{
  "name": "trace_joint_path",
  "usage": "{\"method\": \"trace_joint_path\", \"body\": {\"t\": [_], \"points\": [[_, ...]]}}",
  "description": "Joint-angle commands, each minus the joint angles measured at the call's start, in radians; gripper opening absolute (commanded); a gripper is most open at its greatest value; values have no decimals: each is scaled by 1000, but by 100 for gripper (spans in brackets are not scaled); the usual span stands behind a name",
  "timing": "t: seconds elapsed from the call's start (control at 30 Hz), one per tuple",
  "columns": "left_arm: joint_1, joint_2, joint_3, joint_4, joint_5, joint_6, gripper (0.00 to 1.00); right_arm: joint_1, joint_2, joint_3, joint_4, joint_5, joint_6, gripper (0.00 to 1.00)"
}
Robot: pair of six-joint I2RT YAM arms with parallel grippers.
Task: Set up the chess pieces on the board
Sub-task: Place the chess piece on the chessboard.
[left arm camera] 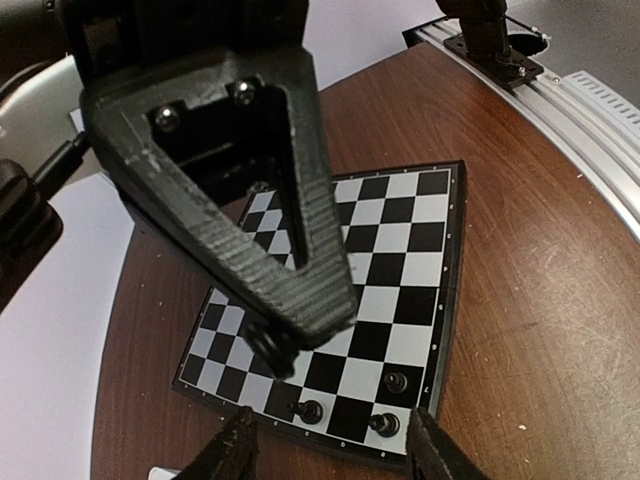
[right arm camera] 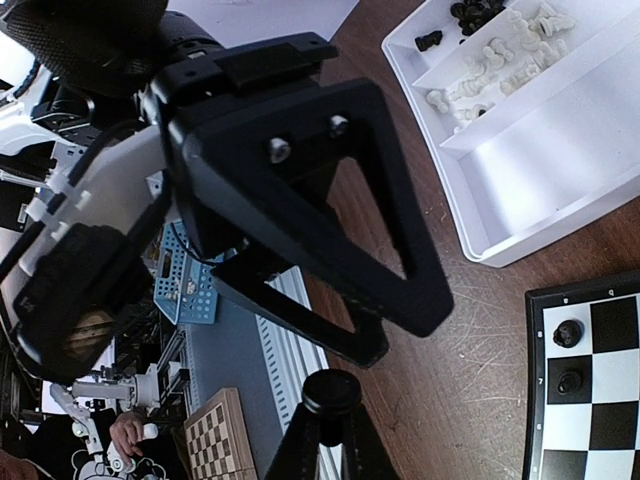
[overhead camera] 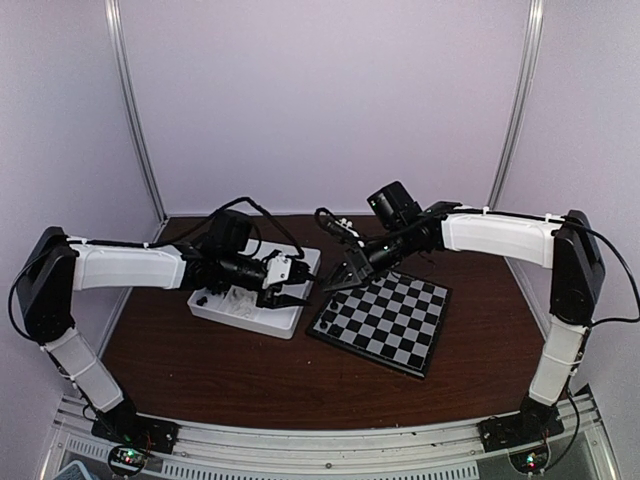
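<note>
Clamping blk piece (right arm camera: 331, 390): R fingers (right arm camera: 300, 450) | L fingers (left arm camera: 235, 450) apart | 3 pieces (left arm camera: 311, 410) on board (left arm camera: 400, 240): L-wrist cam only

left end effector (left arm camera: 335, 450) open, right end effector (left arm camera: 285, 335) clamped closed, tips close together

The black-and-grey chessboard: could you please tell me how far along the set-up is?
Barely begun. Three small black plastic chess pieces stand near one edge of the black-and-grey chessboard. The right gripper is shut on another black piece; the left gripper is open, empty. Many loose black and white pieces lie in the white divided tray.
</note>
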State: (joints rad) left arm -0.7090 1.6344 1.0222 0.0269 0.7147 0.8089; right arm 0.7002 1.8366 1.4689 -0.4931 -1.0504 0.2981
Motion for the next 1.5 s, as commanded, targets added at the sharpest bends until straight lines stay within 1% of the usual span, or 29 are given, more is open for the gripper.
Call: {"method": "trace_joint_path", "body": {"t": [0.0, 0.27, 0.5, 0.6, 0.67, 1.03, 1.13, 1.2, 1.4, 1.47], "points": [[-3, 34, 50, -12, 27, 60, 51, -4, 27, -6, 61, -73, 36, 0], [-3, 55, 79, 11, 18, 67, 51, -4, 61, -11, 68, -80, 46, 1], [-2, 69, 94, -13, 45, 92, 48, -5, 84, -5, 83, -82, 56, 1], [-3, 70, 98, -36, 52, 123, 43, -4, 87, -5, 91, -86, 61, 1], [-3, 70, 99, -56, 54, 133, 41, -4, 91, -4, 92, -87, 64, 1], [-3, 78, 103, -66, 53, 164, 40, -15, 118, 1, 129, -88, 104, 1], [-3, 83, 110, -75, 51, 170, 32, -20, 122, -3, 146, -88, 121, 1], [-3, 85, 111, -79, 47, 173, 29, -24, 126, -4, 157, -91, 130, 1], [-3, 92, 116, -92, 34, 184, 25, -28, 128, -7, 177, -98, 145, 1], [-3, 97, 119, -93, 31, 184, 22, -30, 128, -6, 182, -98, 147, 1]]}}
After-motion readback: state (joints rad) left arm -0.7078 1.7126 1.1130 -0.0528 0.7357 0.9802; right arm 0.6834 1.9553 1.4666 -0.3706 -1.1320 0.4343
